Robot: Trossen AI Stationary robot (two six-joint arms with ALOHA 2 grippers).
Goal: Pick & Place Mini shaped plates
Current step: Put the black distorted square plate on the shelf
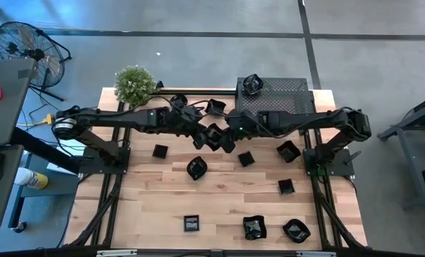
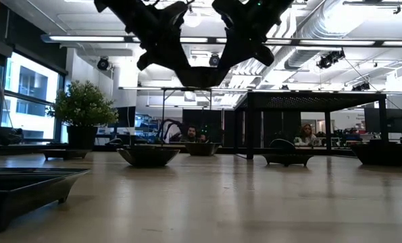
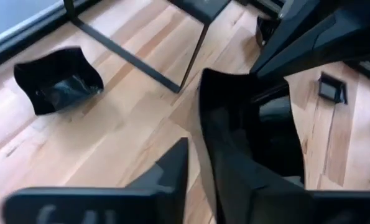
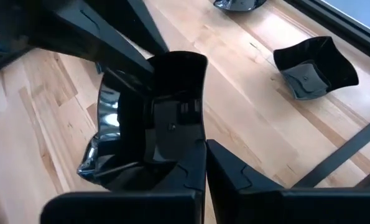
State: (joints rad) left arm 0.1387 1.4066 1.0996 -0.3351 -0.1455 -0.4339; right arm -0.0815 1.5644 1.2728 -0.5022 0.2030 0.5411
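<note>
Pale wood tabletop under both arms, concrete floor around it. At the centre, raised clear of the wood: left gripper [image 1: 201, 137] and right gripper [image 1: 226, 135] meeting tip to tip over one mini plate [image 4: 150, 118], a glossy black wavy-edged dish held roughly level. Right fingers pressed on its rim, near wall pinched between them; left fingers [image 3: 172, 168] close alongside the same dish [image 3: 247, 130], one either side of its wall, apparently letting go, so a hand-over by the look of it. Neither arm nearer; dish squarely between both jaws, long axis roughly along the fingers. Further out: other plates scattered across the wood, one [image 1: 196, 168] just below the pair, perforated stand [image 1: 273, 96] behind, green plant [image 1: 135, 83] at the back left.
</note>
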